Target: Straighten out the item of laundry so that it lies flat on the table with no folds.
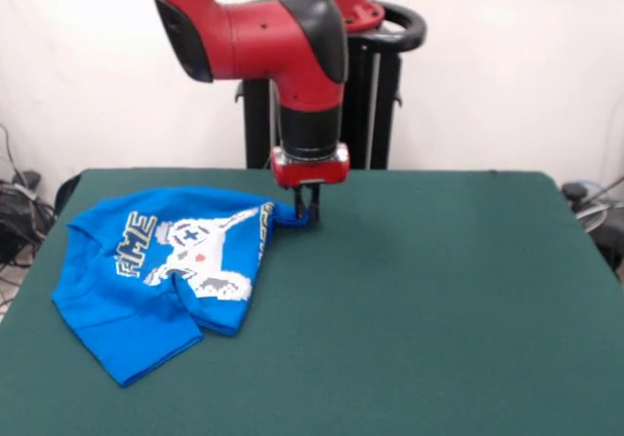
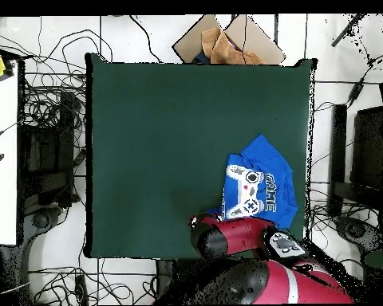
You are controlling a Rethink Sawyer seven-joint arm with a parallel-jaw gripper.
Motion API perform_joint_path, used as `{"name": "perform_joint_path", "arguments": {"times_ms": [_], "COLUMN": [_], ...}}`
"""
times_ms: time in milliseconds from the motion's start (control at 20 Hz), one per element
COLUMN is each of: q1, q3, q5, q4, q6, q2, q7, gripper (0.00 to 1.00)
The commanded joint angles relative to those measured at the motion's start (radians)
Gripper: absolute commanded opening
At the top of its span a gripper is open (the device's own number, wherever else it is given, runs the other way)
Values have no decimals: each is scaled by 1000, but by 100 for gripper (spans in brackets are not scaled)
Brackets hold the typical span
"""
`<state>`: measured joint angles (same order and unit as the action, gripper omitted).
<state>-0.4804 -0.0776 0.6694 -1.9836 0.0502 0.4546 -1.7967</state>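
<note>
Pincer pinching the shirt's edge, shirt still bunched up

The pincer (image 1: 307, 209) sits low on the tabletop (image 1: 439, 290) with its tips closed on a bit of blue cloth at the corner of the T-shirt (image 1: 161, 270). From there the shirt spreads out toward one side of the tabletop, rumpled, with one flap folded over so the print is partly covered: you can read "AME" and see most of the white controller, part of the rest of the lettering is lost in the fold. From overhead the red arm (image 2: 250, 239) covers the pincer completely, and the shirt's near edge too.
</note>
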Motion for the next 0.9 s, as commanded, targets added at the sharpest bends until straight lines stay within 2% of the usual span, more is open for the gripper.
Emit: {"name": "perform_joint_path", "arguments": {"times_ms": [50, 250, 500, 900], "q1": [19, 26, 9, -12], "q3": [-160, -161, -198, -311], "q5": [-97, -122, -140, -207], "q4": [84, 55, 43, -139], "q6": [96, 137, 190, 246], "q2": [51, 102, 106, 188], "q7": [-82, -76, -42, -63], "gripper": [0, 0, 0, 0]}}
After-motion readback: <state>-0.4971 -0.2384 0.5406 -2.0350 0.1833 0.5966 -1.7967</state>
